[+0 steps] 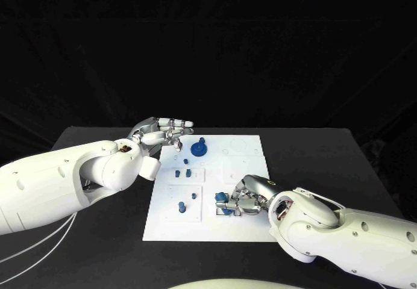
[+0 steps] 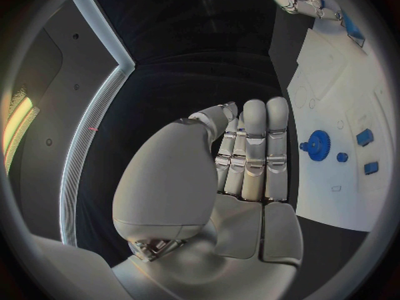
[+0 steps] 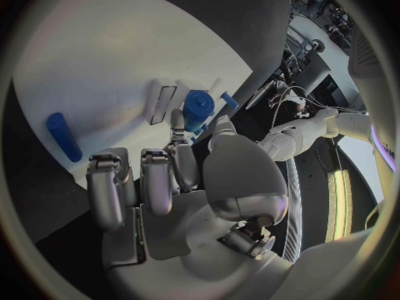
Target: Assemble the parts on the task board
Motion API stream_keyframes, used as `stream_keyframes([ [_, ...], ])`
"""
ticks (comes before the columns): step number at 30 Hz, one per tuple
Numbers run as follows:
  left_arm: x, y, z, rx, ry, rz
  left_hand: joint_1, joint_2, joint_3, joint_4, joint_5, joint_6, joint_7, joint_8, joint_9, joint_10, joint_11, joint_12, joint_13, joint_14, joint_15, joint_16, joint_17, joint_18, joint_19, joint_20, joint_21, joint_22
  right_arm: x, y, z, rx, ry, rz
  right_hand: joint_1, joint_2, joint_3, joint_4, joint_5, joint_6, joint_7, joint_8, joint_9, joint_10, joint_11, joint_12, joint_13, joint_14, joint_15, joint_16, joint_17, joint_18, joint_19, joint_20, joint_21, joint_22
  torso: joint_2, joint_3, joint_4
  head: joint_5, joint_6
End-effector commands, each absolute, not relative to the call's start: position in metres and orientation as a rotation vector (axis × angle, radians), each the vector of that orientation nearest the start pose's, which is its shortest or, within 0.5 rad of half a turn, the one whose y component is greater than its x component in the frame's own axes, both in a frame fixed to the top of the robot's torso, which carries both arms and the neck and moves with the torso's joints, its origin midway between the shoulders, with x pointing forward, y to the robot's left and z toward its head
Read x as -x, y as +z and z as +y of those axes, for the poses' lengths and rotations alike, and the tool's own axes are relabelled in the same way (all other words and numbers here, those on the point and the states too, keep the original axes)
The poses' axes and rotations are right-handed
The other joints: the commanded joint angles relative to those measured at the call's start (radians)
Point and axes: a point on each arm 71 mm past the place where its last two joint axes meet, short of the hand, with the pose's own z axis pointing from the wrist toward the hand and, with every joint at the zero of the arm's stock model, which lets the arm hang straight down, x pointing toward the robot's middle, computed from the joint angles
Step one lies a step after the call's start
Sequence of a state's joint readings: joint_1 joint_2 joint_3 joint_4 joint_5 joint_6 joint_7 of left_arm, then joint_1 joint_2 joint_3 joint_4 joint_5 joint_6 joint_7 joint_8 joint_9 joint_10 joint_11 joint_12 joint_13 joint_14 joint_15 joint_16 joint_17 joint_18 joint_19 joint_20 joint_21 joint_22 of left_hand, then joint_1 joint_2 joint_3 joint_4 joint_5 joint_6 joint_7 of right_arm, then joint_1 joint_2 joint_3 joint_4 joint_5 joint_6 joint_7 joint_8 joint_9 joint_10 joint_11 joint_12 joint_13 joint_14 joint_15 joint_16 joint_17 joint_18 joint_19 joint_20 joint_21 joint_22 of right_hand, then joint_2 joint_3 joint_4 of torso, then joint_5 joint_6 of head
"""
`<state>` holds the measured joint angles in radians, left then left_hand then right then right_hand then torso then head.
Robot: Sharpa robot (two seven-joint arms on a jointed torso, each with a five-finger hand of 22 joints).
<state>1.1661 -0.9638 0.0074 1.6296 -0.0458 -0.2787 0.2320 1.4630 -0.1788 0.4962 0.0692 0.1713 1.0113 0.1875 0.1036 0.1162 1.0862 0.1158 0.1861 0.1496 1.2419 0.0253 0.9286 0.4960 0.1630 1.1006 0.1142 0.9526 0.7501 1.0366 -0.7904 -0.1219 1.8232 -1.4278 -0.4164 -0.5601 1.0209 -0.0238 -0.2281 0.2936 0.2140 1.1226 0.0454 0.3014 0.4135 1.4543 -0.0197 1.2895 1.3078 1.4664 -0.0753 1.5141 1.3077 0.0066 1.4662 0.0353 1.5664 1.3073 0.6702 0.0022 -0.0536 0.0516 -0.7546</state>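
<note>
Two hands: right hand [image 1: 244, 198] pinches a blue part [image 3: 197, 109] low on the task board [image 1: 245, 146], near its right-front edge. Left hand [image 1: 163, 133] hovers w/ fingers straight, pressed together, holding nothing, at board's far-left corner. Risk: pinch slips, part tips off-seat. Bare tabletop [image 1: 330, 156] to the right gives room.

text: none legible | labels: none | task board [image 1: 208, 223]: faint shape outlines

Dim black surround; task board [image 1: 208, 192] brightly lit; wrist views fisheye-bent at rims.
</note>
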Motion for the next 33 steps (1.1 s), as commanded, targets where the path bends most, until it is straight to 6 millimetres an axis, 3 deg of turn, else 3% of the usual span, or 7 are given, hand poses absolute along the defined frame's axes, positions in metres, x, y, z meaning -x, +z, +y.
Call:
stream_keyframes([
  [1,-0.4667,-0.1773,0.2325,1.164,-1.502,1.563,-0.007,0.0,-0.004,0.001,0.0,-0.009,0.001,0.004,-0.002,-0.004,0.0,0.004,0.001,-0.006,0.001,0.007,-0.002,0.013,-0.007,-0.001,-0.003,-0.001,-0.3717,-0.2533,-0.1181,-0.069,0.658,1.944,-0.013,0.002,0.008,0.001,0.001,-0.003,0.0,0.006,0.002,0.002,-0.006,-0.001,0.027,0.082,-0.009,-0.001,0.159,-0.007,0.105,-0.007,0.004,0.263,0.001,0.0007,-0.0003,0.002,0.0],
  [11,-0.4669,-0.1774,0.233,1.165,-1.5,1.562,-0.007,0.0,-0.004,0.001,0.0,-0.009,0.001,0.004,-0.002,-0.004,0.0,0.004,0.001,-0.006,0.001,0.007,-0.002,0.013,-0.007,-0.001,-0.003,-0.001,-0.3686,-0.2528,-0.1202,-0.058,0.664,1.95,-0.009,0.025,0.021,-0.003,0.025,-0.005,-0.001,0.008,0.012,0.004,-0.007,-0.002,0.031,0.082,-0.01,-0.001,0.16,-0.007,0.105,-0.008,0.004,0.263,0.0,0.0007,0.0009,0.0,-0.001],
  [15,-0.467,-0.1775,0.2335,1.166,-1.498,1.562,-0.006,0.003,-0.006,0.0,0.001,-0.01,0.001,0.005,-0.002,-0.007,0.0,0.006,0.001,-0.007,0.001,0.008,-0.003,0.013,-0.007,-0.001,-0.004,-0.001,-0.3684,-0.2536,-0.1224,-0.025,0.644,1.957,0.09,0.056,0.046,-0.022,0.092,-0.008,-0.003,0.009,0.024,0.006,-0.009,-0.003,0.035,0.083,-0.012,0.0,0.163,-0.007,0.105,-0.009,0.004,0.263,0.0,0.0002,-0.0001,0.008,-0.004],
  [17,-0.467,-0.1775,0.2334,1.166,-1.498,1.562,-0.006,0.003,-0.006,0.0,0.001,-0.01,0.001,0.005,-0.002,-0.007,0.0,0.006,0.001,-0.007,0.001,0.008,-0.003,0.013,-0.007,-0.001,-0.004,-0.001,-0.3681,-0.2537,-0.1227,0.002,0.631,1.958,0.141,0.068,0.06,-0.039,0.105,-0.01,-0.004,0.008,0.027,0.006,-0.01,-0.005,0.036,0.083,-0.013,0.001,0.163,-0.007,0.105,-0.01,0.004,0.263,0.001,0.0004,-0.0003,0.009,-0.004],
  [24,-0.4671,-0.1777,0.2332,1.166,-1.498,1.563,-0.005,0.004,-0.005,0.0,0.001,-0.01,0.001,0.005,-0.002,-0.007,-0.001,0.007,0.001,-0.007,0.001,0.008,-0.003,0.013,-0.007,-0.001,-0.004,-0.002,-0.3682,-0.2544,-0.1228,0.035,0.611,1.959,0.196,0.073,0.067,-0.051,0.105,-0.009,-0.005,0.009,0.033,0.007,-0.011,-0.006,0.039,0.083,-0.014,0.002,0.166,-0.007,0.105,-0.011,0.004,0.263,0.0,0.0005,-0.0005,0.009,-0.005],
  [33,-0.4671,-0.1777,0.2326,1.166,-1.499,1.565,-0.005,0.004,-0.005,0.0,0.001,-0.01,0.001,0.005,-0.002,-0.007,-0.001,0.007,0.001,-0.007,0.001,0.008,-0.003,0.013,-0.007,-0.001,-0.004,-0.002,-0.3757,-0.2592,-0.1247,0.025,0.579,1.961,0.207,0.076,0.068,-0.05,0.116,-0.007,-0.006,0.009,0.036,0.009,-0.012,-0.005,0.041,0.084,-0.014,0.003,0.169,-0.007,0.105,-0.011,0.004,0.263,0.0,-0.0003,0.0008,0.005,-0.005],
])
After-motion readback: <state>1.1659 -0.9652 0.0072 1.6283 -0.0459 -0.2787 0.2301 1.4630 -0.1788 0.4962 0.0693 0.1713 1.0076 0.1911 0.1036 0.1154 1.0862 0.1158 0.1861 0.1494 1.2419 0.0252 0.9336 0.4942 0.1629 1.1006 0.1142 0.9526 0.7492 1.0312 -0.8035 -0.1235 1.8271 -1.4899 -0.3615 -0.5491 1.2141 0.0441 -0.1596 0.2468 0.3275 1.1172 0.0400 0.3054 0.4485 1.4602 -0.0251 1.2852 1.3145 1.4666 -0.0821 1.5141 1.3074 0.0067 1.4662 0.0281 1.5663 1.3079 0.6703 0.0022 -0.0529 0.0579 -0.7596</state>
